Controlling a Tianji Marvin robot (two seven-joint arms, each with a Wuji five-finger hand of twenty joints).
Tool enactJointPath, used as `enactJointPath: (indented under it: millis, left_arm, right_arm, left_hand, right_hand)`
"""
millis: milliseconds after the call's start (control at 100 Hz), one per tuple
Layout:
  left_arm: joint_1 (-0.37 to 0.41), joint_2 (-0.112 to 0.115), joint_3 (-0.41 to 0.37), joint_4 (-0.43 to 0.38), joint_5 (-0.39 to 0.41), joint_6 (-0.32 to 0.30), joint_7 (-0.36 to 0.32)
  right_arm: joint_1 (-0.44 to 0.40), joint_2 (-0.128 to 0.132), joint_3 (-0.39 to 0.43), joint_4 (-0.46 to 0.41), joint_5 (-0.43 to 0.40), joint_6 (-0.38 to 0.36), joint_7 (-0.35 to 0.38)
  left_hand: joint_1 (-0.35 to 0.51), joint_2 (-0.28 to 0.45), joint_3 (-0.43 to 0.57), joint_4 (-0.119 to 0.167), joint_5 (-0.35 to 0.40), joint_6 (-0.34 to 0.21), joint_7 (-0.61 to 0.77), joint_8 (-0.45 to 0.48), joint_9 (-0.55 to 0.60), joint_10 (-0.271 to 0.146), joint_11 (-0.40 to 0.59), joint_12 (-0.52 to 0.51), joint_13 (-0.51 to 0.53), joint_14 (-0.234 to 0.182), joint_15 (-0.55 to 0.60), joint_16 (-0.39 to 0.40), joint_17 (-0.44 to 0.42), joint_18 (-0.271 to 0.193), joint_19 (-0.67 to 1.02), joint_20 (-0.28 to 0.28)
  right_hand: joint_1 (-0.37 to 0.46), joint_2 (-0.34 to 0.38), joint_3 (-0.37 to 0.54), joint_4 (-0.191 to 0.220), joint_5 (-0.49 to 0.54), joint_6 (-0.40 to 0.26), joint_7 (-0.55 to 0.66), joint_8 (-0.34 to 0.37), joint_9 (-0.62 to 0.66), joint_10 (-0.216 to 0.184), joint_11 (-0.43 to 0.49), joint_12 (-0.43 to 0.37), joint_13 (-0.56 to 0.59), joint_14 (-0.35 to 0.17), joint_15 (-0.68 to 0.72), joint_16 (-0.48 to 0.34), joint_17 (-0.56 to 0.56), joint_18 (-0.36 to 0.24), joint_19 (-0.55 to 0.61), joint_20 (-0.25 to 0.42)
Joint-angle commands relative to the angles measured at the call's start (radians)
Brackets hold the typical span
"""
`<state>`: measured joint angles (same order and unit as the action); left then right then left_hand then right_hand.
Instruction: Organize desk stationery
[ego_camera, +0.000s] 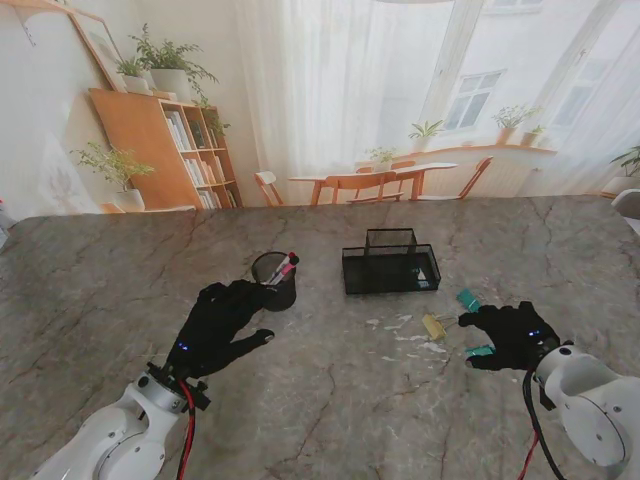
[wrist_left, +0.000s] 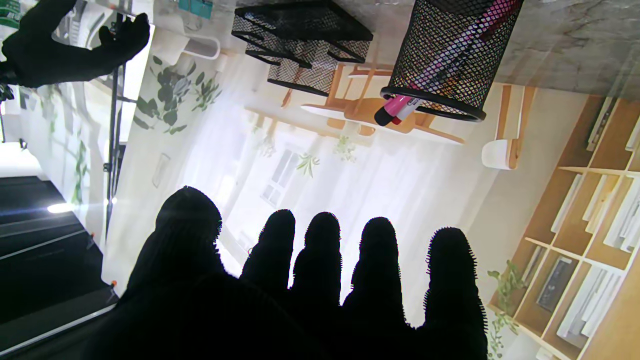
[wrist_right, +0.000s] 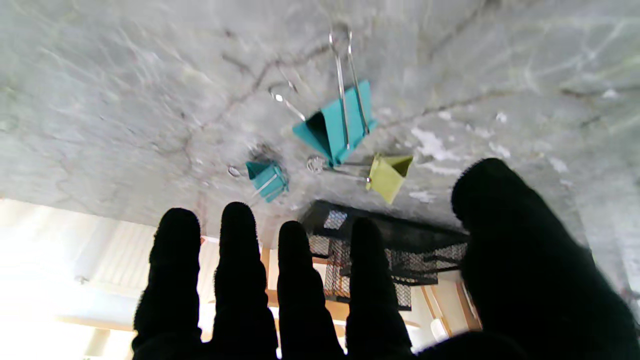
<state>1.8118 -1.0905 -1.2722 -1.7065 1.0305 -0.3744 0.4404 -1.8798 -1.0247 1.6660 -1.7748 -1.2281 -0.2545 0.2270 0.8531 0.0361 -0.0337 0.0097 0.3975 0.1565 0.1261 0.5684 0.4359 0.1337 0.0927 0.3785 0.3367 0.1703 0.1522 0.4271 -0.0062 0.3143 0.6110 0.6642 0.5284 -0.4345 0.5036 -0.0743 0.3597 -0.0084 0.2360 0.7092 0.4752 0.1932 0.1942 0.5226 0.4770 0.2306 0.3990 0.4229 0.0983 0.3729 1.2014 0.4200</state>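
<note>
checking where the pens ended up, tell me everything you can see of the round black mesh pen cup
The round black mesh pen cup is a wire-mesh cylinder with a solid black rim, standing upright on the grey marble-look table, left of the black mesh desk tray and apart from it. A pink marker with a black cap and a second red-tipped pen lean inside, poking past the rim. The left hand, black-gloved with fingers spread, sits just nearer to me; whether it touches the cup is unclear.

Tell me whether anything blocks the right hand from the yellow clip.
Nothing visible does. The right hand is open beside the yellow clip, with bare table between them; the teal clips lie apart from it.
</note>
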Motion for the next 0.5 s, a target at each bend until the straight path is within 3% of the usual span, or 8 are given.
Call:
enactJointPath:
  millis: [0, 210, 490]
  left_arm:
    - [0.003, -0.004, 0.006, 0.001, -0.004, -0.005, 0.001]
    - [0.004, -0.004, 0.007, -0.002, -0.004, -0.003, -0.001]
    - [0.009, -0.003, 0.003, -0.007, -0.002, 0.001, -0.003]
  right_arm:
    - [-0.017, 0.005, -0.002, 0.016, -0.003, 0.014, 0.009]
    - [-0.015, 0.008, -0.02, 0.049, -0.047, 0.039, -0.014]
    - [0.012, 0.015, -0.071, 0.106, -0.075, 0.052, -0.024]
  left_hand:
    - [0.005, 0.083, -0.016, -0.068, 0.018, -0.02, 0.014, 0.003, 0.008, -0.019, 0.001, 0.009, 0.021, -0.024, 0.008, 0.005, -0.006, 0.004, 0.0, 0.02]
    - [0.005, 0.082, -0.015, -0.067, 0.018, -0.019, 0.014, 0.003, 0.008, -0.02, 0.001, 0.009, 0.021, -0.024, 0.008, 0.005, -0.006, 0.004, 0.0, 0.02]
    - [0.007, 0.084, -0.015, -0.068, 0.019, -0.019, 0.014, 0.004, 0.009, -0.019, 0.001, 0.009, 0.021, -0.024, 0.008, 0.005, -0.006, 0.003, -0.001, 0.02]
  right_hand:
    - [-0.027, 0.024, -0.014, 0.025, -0.056, 0.006, -0.023, -0.019, -0.046, 0.019, -0.038, -0.017, -0.021, 0.029, -0.016, -0.009, -0.017, 0.041, -0.005, -0.01]
    - [-0.042, 0.024, 0.001, 0.023, -0.074, 0.015, -0.024, -0.013, -0.075, 0.033, -0.049, 0.009, 0.014, 0.054, 0.051, 0.045, 0.043, 0.038, 0.065, 0.027]
    - [-0.006, -0.022, 0.014, 0.023, -0.018, 0.02, 0.016, 0.008, 0.023, 0.049, 0.012, 0.055, 0.163, 0.047, 0.283, 0.114, 0.291, -0.022, 0.217, 0.109]
